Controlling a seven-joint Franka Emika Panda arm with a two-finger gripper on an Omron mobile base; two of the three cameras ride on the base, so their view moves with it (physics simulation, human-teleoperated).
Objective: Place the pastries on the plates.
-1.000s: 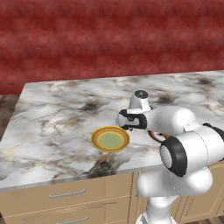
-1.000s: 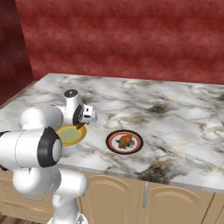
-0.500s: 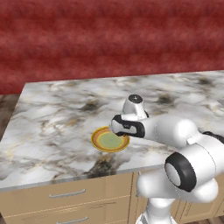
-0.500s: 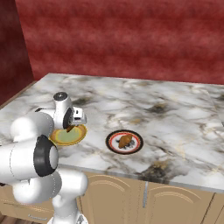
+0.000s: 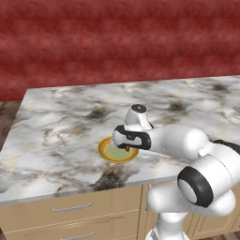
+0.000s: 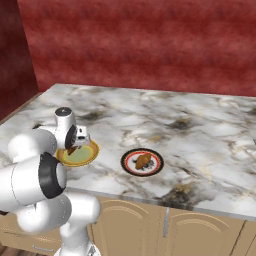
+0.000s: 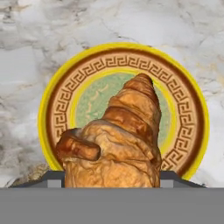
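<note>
even, soft rendered light with no clear source — faint shadows on the marble counter (image 5: 56, 117). mild gloss on the pastry (image 7: 120, 135) close up — base views coarse, slightly blurry.

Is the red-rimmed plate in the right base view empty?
No, a pastry lies on the red-rimmed plate on the marble counter.

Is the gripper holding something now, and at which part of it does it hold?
Yes. The gripper holds a pastry at its wide end, the tapered tip pointing away, over the yellow-rimmed plate.
</note>
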